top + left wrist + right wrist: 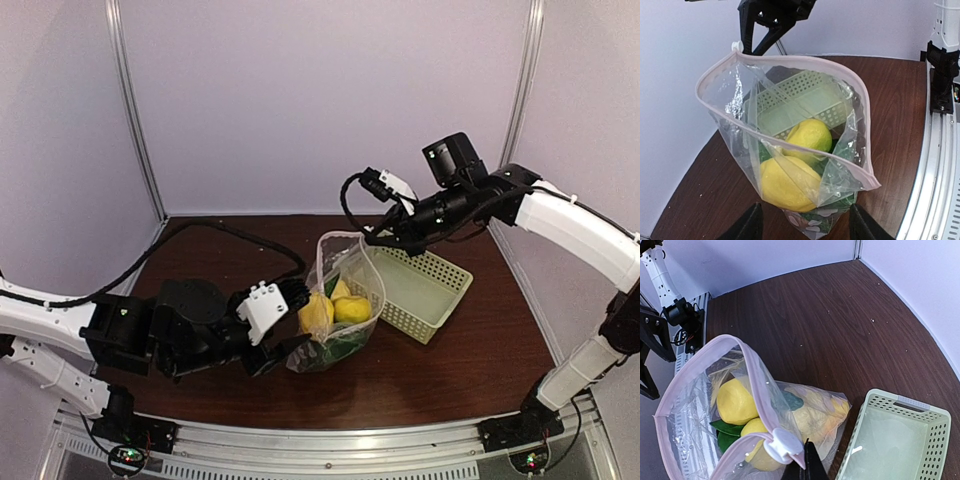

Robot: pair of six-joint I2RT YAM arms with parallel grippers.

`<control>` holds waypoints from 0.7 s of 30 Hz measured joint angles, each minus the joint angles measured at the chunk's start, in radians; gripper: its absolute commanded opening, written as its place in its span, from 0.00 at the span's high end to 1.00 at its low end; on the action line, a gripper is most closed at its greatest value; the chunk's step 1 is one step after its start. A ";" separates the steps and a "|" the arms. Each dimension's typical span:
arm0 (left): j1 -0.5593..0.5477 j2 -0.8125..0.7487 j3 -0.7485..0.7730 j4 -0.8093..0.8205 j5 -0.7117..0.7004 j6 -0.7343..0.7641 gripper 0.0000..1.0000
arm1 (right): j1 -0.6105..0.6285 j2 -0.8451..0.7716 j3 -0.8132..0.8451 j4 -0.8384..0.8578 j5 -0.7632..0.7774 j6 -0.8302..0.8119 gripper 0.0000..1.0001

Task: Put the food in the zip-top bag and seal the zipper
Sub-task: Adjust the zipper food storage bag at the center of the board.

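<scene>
Right end effector (pixel 806 467) clenched on the zipper (pixel 758 376), evidently to hold the zip-top bag (pixel 350 270) upright and gaping; left end effector (pixel 807 222) released, straddling its base.

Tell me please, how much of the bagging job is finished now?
Done: lemons and green leaves sit inside the zip-top bag; the basket looks empty. In hand: right fingers pinch the bag's mouth edge, left fingers straddle its base. Remaining: the zipper is wide open, unsealed.
</scene>
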 measured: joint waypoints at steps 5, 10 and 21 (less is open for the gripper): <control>0.000 0.010 -0.002 0.045 0.073 0.010 0.32 | -0.009 -0.009 -0.008 0.006 -0.010 0.021 1.00; 0.000 0.104 0.029 0.040 0.168 0.011 0.37 | -0.029 -0.009 -0.009 0.008 -0.014 0.037 1.00; -0.001 0.198 0.082 0.119 -0.044 -0.024 0.77 | -0.036 -0.019 -0.023 0.020 -0.020 0.048 1.00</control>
